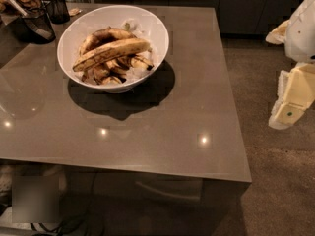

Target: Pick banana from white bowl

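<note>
The white bowl (69, 38) sits at the left of the table (187, 107). The banana (112, 53) lies on top of the others inside, long and yellow with brown spots. My end effector (291, 102) hangs far right, past the table edge. It is open.

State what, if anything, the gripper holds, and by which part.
Nothing: the gripper hangs beyond the right edge of the table, apart from the banana, which lies in the white bowl.

The end effector (289, 104) hangs at the far right, below the white arm (306, 26), tilted down-left.
</note>
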`<state>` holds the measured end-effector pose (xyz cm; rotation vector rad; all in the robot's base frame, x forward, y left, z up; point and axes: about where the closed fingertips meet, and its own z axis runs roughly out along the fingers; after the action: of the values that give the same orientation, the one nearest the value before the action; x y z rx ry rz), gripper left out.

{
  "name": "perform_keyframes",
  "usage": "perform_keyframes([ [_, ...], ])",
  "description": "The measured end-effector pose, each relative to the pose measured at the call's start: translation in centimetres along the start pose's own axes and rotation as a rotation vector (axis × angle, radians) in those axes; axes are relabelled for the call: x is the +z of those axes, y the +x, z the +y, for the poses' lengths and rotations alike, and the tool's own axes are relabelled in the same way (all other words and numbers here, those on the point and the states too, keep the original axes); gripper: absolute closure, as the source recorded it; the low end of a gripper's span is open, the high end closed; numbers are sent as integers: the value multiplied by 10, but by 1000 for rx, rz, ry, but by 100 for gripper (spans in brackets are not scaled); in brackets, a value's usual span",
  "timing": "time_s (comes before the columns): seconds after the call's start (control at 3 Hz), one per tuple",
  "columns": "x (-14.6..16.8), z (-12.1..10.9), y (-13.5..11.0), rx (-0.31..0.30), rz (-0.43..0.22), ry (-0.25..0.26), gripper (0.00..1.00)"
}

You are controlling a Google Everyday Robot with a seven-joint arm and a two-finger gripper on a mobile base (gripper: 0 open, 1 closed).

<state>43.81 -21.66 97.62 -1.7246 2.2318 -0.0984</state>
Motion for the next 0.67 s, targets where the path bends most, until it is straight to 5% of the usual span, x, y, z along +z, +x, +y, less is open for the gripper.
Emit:
perform_keyframes([
  [0.33, 0, 0, 0, 0, 0, 0, 0],
  [0.67, -7, -13, -28, -46, 30, 24, 0],
])
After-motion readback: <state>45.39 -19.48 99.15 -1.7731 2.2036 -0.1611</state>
